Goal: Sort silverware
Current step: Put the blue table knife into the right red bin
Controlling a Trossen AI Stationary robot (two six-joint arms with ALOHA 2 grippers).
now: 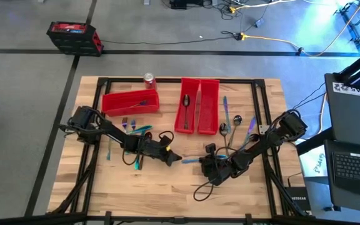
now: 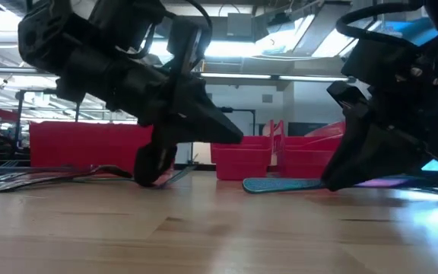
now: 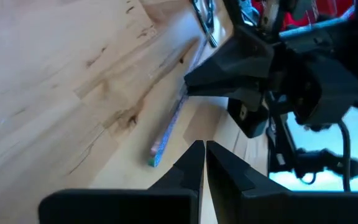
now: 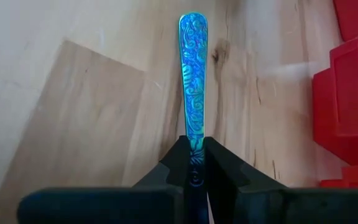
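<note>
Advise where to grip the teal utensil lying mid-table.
Pinch across the narrow shank, coming down from above in line with its length, as the right end effector does. The utensil lies flat on the table, so only its slim side edges offer a hold.

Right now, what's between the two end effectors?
High view: only the teal utensil handle the right end effector is shut on, pointing at the left end effector, then a short bare stretch of table. The left wrist view agrees.
</note>
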